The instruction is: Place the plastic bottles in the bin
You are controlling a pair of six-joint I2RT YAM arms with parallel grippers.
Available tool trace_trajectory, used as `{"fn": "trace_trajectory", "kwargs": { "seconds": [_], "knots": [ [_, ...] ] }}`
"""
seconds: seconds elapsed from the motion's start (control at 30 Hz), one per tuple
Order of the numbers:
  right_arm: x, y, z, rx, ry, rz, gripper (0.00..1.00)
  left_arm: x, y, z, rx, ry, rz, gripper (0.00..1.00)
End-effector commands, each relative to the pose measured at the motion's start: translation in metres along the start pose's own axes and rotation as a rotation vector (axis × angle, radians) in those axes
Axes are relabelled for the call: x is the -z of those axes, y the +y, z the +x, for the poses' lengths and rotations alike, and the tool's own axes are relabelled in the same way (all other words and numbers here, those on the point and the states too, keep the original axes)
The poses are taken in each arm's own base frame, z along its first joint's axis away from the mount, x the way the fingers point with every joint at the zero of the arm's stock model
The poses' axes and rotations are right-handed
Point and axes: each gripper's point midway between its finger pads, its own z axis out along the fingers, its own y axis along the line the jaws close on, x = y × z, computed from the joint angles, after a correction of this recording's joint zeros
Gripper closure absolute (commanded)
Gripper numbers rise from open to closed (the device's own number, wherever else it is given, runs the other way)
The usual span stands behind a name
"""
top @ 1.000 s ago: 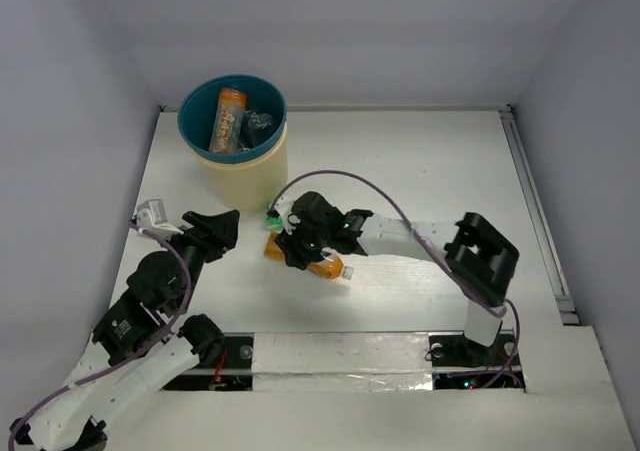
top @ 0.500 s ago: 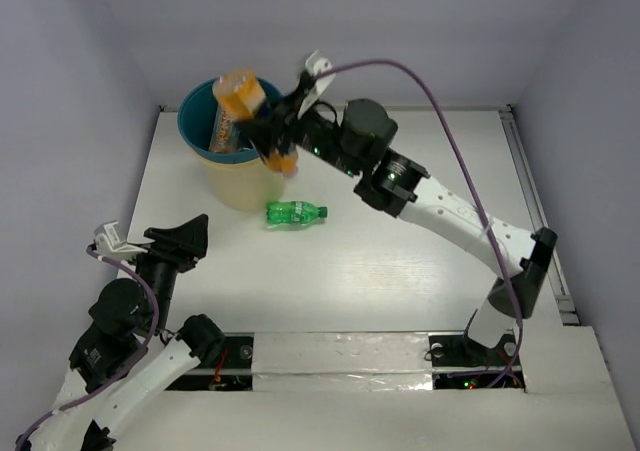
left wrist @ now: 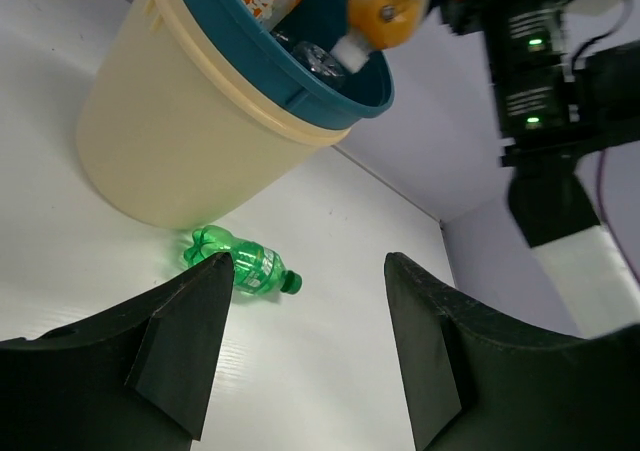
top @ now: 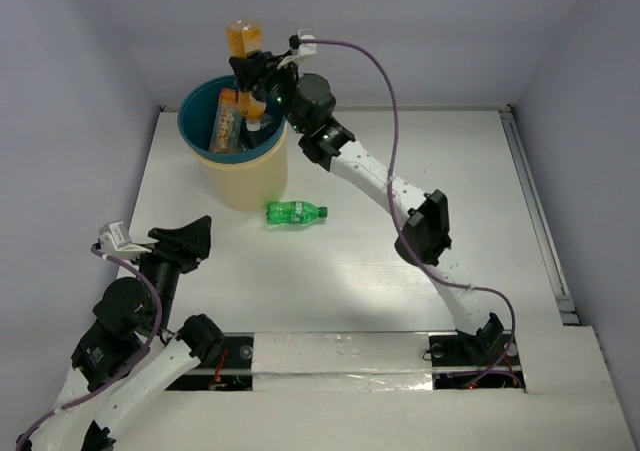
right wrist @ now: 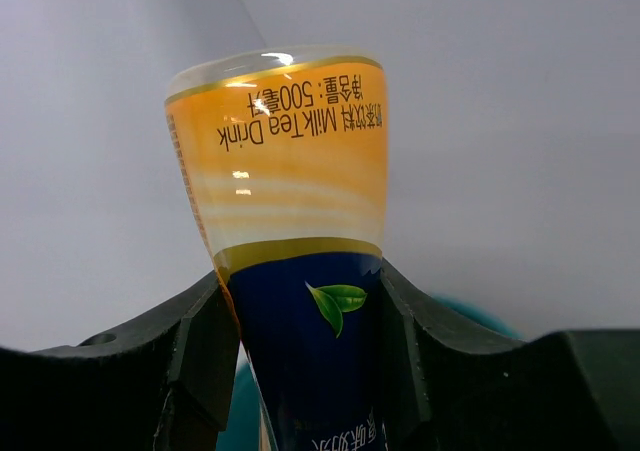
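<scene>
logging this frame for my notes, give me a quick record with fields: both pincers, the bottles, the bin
right pincer: shut on tea bottle, above the bin
tea bottle: orange, dark label, cap down
bin: upright, holds another orange bottle and a clear bottle
green bottle: lying on the table beside the bin, nothing touching it
left pincer: open, empty, pointing toward the green bottle
left to do: drop the tea bottle, then bin the green bottle
</scene>
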Motion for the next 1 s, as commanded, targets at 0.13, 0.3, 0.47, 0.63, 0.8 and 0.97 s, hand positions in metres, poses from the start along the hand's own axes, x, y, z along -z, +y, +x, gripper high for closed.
{"fn": "trace_trajectory", "kwargs": {
  "seconds": [0.13,0.3,0.47,0.63,0.8,0.97],
  "knots": [
    [0.000,0.018,-0.017,-0.068,-0.068,-0.020,0.32,0.001,-0.003,-0.004,0.017,-0.016,0.016,0.41],
    [0.016,0.035,-0.065,-0.030,-0.103,-0.048,0.15,-0.002,-0.003,-0.002,0.007,-0.011,0.006,0.41],
    [0.039,0.041,-0.095,0.025,-0.102,-0.041,0.12,-0.003,-0.002,-0.001,0.000,-0.008,-0.006,0.41],
    [0.101,-0.002,-0.061,0.161,0.019,0.057,0.40,-0.004,-0.001,0.000,-0.004,-0.005,-0.011,0.41],
    [0.181,-0.035,-0.011,0.255,0.279,-0.002,0.74,-0.004,-0.001,0.000,-0.007,-0.006,-0.011,0.41],
    [0.243,-0.056,0.072,0.261,0.581,-0.073,0.70,-0.005,-0.003,-0.002,-0.009,-0.012,-0.011,0.41]
  ]
}}
